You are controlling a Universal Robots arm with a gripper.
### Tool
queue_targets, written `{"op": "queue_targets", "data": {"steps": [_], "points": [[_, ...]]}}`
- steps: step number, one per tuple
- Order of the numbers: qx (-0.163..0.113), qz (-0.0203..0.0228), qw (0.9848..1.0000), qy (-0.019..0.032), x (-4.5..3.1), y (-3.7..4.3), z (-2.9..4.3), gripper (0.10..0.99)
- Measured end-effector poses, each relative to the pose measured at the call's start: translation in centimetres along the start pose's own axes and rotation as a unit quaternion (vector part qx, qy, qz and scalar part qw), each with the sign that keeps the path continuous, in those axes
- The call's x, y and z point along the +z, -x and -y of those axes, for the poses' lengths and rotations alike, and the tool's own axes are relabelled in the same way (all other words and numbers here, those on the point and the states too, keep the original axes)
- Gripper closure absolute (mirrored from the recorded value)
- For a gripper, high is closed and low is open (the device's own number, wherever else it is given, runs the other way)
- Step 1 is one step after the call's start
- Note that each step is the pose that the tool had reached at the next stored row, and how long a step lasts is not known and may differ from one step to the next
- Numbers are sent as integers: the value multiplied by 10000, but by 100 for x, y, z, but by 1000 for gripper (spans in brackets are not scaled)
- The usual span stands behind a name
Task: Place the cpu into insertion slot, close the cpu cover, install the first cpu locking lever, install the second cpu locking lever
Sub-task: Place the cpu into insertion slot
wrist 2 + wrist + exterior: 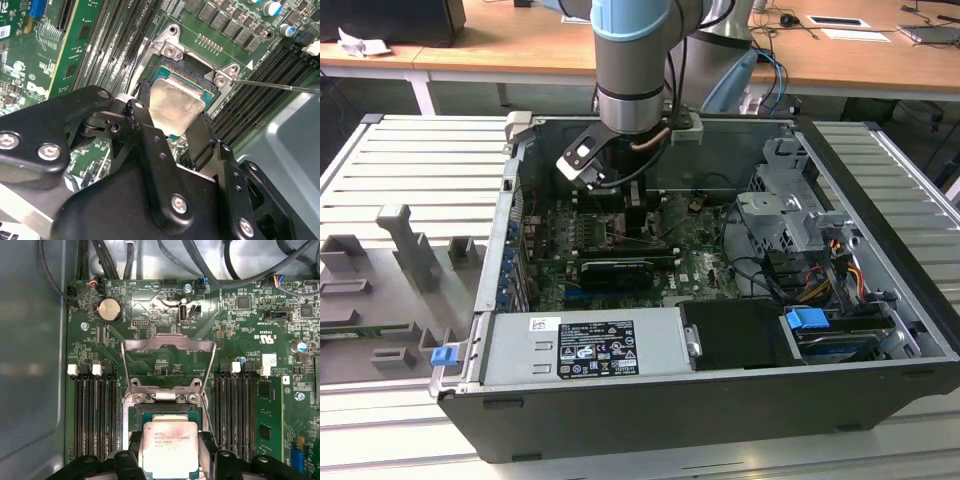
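Observation:
My gripper [170, 454] is shut on the cpu [170, 447], a square chip with a pale metal top, its black fingers [134, 452] pressing on two opposite edges. In the second wrist view the cpu [175, 105] hangs tilted just over the insertion slot [172, 70], partly covering it. The insertion slot [169, 412] shows a dark green centre beyond the chip. The cpu cover [168, 347], a grey metal frame with a large window, stands swung up on its hinge behind the slot. A thin wire locking lever [280, 88] sticks out free beside the socket. The gripper [628, 205] reaches down into the open computer case.
Black memory slots [95, 415] flank the socket on both sides [240, 412]. A coin battery [110, 309] and cables [215, 270] lie beyond the cover. In the exterior view a long black card [615, 272], a power supply [585, 345] and drive cages [790, 215] crowd the case.

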State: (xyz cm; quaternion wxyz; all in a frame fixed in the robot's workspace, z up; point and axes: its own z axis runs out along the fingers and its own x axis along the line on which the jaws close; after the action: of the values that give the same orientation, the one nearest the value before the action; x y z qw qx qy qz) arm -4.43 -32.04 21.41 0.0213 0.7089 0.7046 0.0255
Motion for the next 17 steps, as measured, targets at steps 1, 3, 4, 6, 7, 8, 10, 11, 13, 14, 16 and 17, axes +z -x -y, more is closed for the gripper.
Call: {"op": "queue_targets", "data": {"steps": [1, 3, 4, 6, 7, 8, 10, 11, 13, 14, 16, 17], "points": [[0, 0, 10000, 0, 25, 0, 2, 557], [0, 0, 10000, 0, 60, -2, -1, 557], [1, 0, 10000, 0, 68, -3, -2, 557], [0, 0, 10000, 0, 91, -4, -1, 557], [1, 0, 10000, 0, 104, -5, 0, 557], [3, 1, 10000, -1, 117, -6, 1, 557], [4, 3, 10000, -1, 120, -5, 1, 557], [4, 3, 10000, -1, 120, -6, 1, 557], [4, 3, 10000, 0, 121, -6, 1, 557], [4, 3, 10000, 0, 121, -6, 1, 557], [4, 4, 10000, 0, 121, -6, 1, 545], [4, 4, 10000, 0, 121, -6, 1, 482]]}}
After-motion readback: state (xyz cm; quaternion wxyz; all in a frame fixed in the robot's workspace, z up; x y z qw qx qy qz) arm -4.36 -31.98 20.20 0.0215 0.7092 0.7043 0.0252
